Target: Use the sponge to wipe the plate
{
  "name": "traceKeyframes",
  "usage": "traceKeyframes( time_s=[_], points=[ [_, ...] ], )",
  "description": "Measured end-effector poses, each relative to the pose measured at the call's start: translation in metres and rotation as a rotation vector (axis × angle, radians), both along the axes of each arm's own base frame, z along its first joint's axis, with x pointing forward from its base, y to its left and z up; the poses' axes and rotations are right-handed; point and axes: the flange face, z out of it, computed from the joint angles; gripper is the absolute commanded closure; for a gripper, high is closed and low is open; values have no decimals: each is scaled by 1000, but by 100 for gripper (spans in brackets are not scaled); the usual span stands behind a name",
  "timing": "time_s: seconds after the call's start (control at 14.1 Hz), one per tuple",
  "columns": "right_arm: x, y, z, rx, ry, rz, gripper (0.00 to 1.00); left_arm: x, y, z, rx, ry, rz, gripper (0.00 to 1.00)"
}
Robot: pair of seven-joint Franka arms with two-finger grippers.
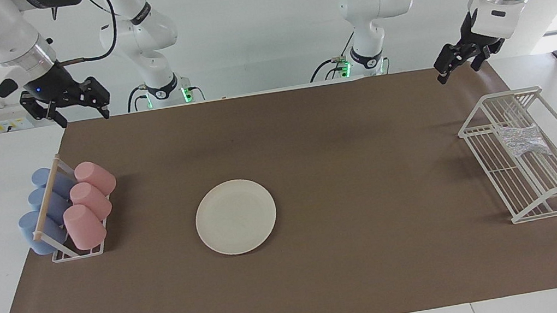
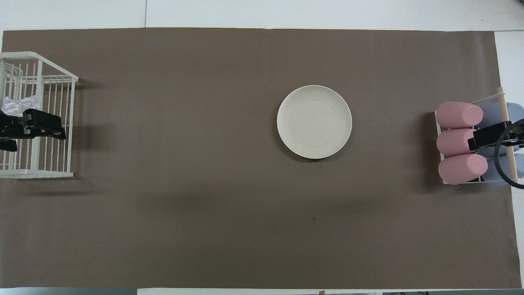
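Note:
The cream-white plate [image 1: 235, 216] lies flat on the brown mat near its middle; it also shows in the overhead view [image 2: 314, 121]. The silver-grey sponge [image 1: 523, 140] lies inside the white wire rack [image 1: 512, 93] at the left arm's end of the table. In the overhead view the sponge [image 2: 18, 103] is partly covered by my left gripper [image 2: 32, 131]. My left gripper [image 1: 458, 71] is open and empty, raised high over the rack and not touching it. My right gripper [image 1: 84, 117] is open and empty and waits high over the right arm's end.
A small rack [image 1: 78, 254] with pink cups [image 1: 83, 225] and blue cups [image 1: 37, 231] lying in it stands at the right arm's end of the mat. In the overhead view my right gripper [image 2: 491, 138] is over this cup rack [image 2: 440, 155].

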Motion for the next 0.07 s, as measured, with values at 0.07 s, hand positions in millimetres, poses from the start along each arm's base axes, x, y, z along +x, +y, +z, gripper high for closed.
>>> traceKeyframes(
  time_s=[0.07],
  points=[
    [0, 0, 0, 0, 0, 0, 0, 0, 2, 0, 0, 1, 4, 0]
  ],
)
